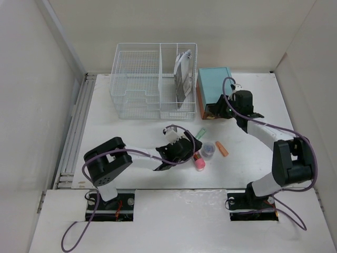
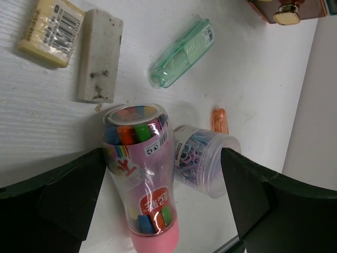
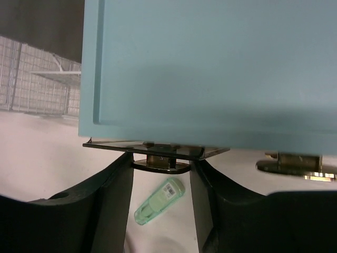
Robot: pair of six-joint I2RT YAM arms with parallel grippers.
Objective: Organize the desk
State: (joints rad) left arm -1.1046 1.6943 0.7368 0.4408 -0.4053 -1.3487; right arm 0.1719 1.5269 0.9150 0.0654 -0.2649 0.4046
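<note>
Care nearest: the left gripper [image 2: 162,154], jaws wide apart astride the pink clear-walled plastic marker tub [image 2: 145,182] lying on the flat white desk [image 1: 131,129], should close mid-body, missing the clear round clip jar [image 2: 205,158]; beyond, the right gripper [image 3: 161,158] flanks the brass handle [image 3: 158,166] of the teal box [image 3: 210,68], whether clamped I cannot tell.

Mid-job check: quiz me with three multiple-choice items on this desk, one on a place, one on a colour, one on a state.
1. In the basket, the booklets stand in: A the left compartment; B the right compartment; C both.
2. The drawer box is: A red; B yellow; C teal.
3. The left pincer is: A open over the pink tube; B shut on the tube; C out of view.
Key: 1B, they lean in the right section; 2C, its top is teal; 3A, its fingers spread wide beside the tube.
</note>
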